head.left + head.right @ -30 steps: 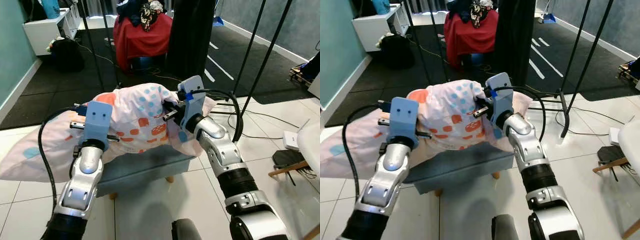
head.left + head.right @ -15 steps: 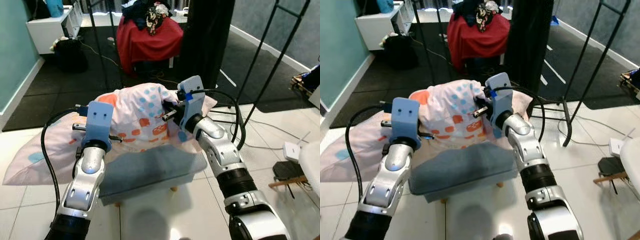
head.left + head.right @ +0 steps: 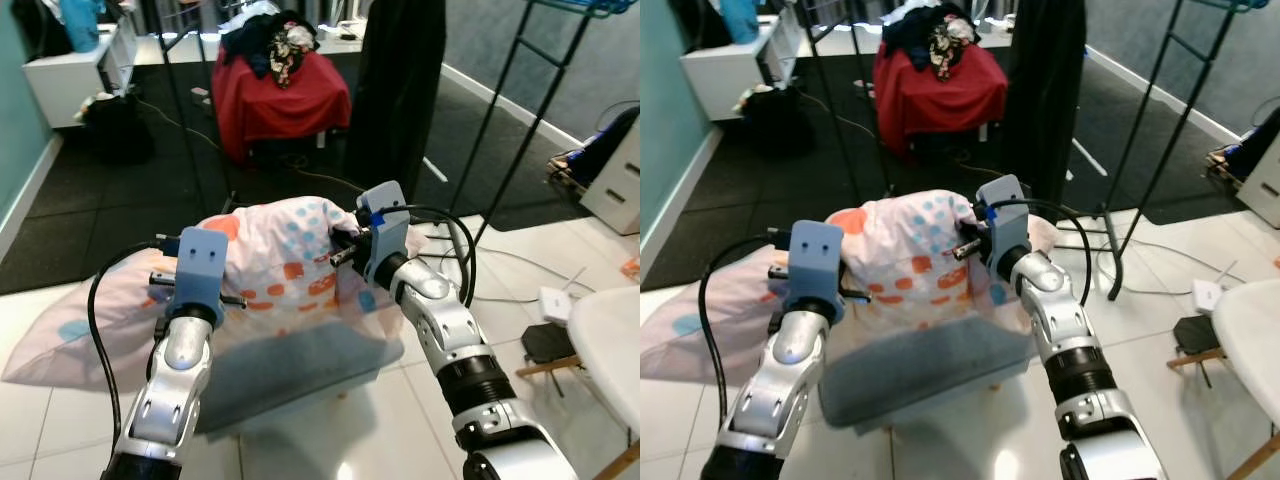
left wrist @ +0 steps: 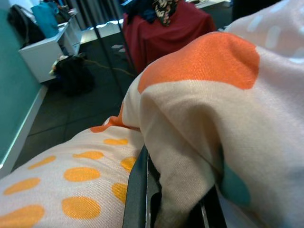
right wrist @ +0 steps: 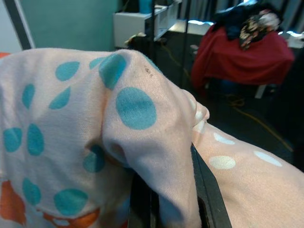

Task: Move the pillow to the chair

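Left eye view had the pillow (image 3: 270,260) bunched up between both arms, over a grey stool (image 3: 290,370). The left gripper (image 4: 166,209) had its fingers pinched on a fold of the orange-dotted fabric. The right gripper (image 5: 166,199) was clamped on a blue-dotted fold at the other end. Further right, a white chair (image 3: 605,345) sat well apart from the pillow. No containers around, really.
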`<state>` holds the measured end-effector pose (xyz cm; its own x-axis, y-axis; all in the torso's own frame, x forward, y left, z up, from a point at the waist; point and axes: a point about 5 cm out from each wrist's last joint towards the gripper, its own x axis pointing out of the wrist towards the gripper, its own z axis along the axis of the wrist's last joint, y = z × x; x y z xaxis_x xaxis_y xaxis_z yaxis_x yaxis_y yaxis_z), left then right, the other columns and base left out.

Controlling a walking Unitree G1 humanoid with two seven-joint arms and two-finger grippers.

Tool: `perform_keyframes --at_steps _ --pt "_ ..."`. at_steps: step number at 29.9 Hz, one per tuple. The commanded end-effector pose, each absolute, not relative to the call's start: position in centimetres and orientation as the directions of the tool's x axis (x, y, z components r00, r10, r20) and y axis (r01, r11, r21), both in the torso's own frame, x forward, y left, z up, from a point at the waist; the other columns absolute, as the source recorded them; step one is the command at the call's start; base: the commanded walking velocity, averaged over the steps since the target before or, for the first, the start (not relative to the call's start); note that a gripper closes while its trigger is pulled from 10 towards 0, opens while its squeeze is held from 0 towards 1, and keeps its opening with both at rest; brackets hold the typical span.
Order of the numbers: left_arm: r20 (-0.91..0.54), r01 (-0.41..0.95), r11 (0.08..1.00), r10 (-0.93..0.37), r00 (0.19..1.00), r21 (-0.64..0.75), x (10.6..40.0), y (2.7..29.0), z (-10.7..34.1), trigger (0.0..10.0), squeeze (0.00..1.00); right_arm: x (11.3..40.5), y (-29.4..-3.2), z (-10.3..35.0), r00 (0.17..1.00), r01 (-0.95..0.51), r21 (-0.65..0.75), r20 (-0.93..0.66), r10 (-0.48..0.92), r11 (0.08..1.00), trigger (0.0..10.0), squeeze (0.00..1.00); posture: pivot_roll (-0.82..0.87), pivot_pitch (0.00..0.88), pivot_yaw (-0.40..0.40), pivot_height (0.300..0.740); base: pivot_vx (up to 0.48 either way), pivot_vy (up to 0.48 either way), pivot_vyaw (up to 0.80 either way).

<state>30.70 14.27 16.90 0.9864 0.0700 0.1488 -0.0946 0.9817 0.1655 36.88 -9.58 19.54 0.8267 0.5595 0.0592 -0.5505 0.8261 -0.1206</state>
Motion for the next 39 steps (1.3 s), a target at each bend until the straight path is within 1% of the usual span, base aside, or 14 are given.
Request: perform_keyframes --at_steps 1,6,16,17,18,21,24,32,39 --pt "0.198 -0.049 0.986 0.017 0.98 0.158 30.2 13.1 17.9 10.0 0.0 36.2 -7.9 19.7 0.782 -0.605 -0.132 0.085 0.617 0.785 0.0 0.0 -0.17 0.0 -0.011 0.73 0.0 0.0 0.0" --pt "0.188 -0.058 0.984 0.025 0.982 0.171 29.9 13.1 17.6 10.0 0.0 36.0 -7.6 19.5 0.776 -0.613 -0.134 0.082 0.625 0.779 0.0 0.0 -0.17 0.0 -0.012 0.74 0.0 0.0 0.0" --pt "0.167 -0.059 0.986 0.033 0.985 0.153 29.2 13.1 16.9 10.0 0.0 35.1 -6.7 18.4 0.745 -0.654 -0.132 0.059 0.664 0.745 0.0 0.0 -0.17 0.0 -0.024 0.74 0.0 0.0 0.0" --pt "0.162 -0.058 0.987 0.033 0.986 0.153 29.0 13.0 16.7 10.0 0.0 34.9 -6.6 18.1 0.744 -0.656 -0.13 0.053 0.666 0.743 0.3 0.0 -0.17 0.0 -0.025 0.74 0.0 0.0 0.0" --pt "0.155 -0.057 0.987 0.033 0.987 0.151 28.7 13.0 16.5 10.0 0.0 34.5 -6.5 17.5 0.74 -0.663 -0.126 0.036 0.671 0.738 10.0 0.0 -0.17 0.0 -0.026 0.74 0.0 0.0 0.0" --pt "0.149 -0.056 0.987 0.034 0.988 0.15 28.5 13.0 16.4 10.0 0.0 34.2 -6.5 17.1 0.738 -0.667 -0.123 0.024 0.675 0.734 10.0 0.0 -0.17 0.0 -0.026 0.74 0.0 0.0 0.0" --pt "0.139 -0.06 0.988 0.04 0.989 0.142 28.2 13.1 16.3 10.0 0.0 33.1 -5.7 16.1 0.711 -0.699 -0.114 -0.004 0.704 0.706 10.0 0.0 -0.17 0.0 -0.028 0.74 0.0 0.0 0.0" --pt "0.135 -0.052 0.991 0.035 0.99 0.127 28.2 13.1 16.4 10.0 0.0 32.8 -5.3 15.9 0.708 -0.703 -0.102 -0.008 0.706 0.704 10.0 0.0 -0.17 0.0 -0.027 0.74 0.0 0.0 0.0" --pt "0.112 -0.011 0.994 -0.001 0.994 0.105 28.1 12.7 16.2 10.0 0.0 33.3 -5.8 16.3 0.727 -0.683 -0.103 -0.002 0.686 0.723 10.0 0.0 -0.17 0.0 -0.028 0.74 0.0 -0.477 0.0"
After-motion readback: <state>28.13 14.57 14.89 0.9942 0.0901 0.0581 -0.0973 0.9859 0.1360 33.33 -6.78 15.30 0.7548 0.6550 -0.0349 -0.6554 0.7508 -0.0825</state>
